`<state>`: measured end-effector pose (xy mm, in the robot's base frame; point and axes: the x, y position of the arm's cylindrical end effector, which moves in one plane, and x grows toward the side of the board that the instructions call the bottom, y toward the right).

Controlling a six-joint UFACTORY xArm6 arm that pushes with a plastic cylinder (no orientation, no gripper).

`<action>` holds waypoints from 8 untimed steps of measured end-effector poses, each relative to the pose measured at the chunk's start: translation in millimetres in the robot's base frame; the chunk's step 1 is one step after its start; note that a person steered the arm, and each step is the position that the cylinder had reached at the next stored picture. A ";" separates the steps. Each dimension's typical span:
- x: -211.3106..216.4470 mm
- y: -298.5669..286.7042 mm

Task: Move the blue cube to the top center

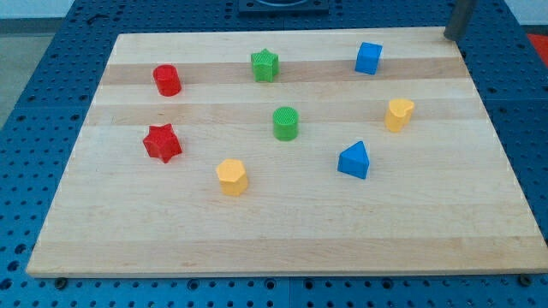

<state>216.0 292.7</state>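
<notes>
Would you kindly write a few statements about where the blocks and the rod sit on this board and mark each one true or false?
1. The blue cube lies to the view's right of the green star. True.
2. My tip touches the blue cube. False: it stands apart from the cube, at the board's top right corner.
3. The red star lies below the red cylinder in the view. True.
4. The green cylinder is the block nearest the view's bottom. False: the yellow block at lower left is.
5. The blue triangular block lies at the view's far left. False: it lies right of centre.
</notes>
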 end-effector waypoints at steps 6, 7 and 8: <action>76.3 -101.8; 74.7 -132.3; 67.5 -149.9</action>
<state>283.5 142.8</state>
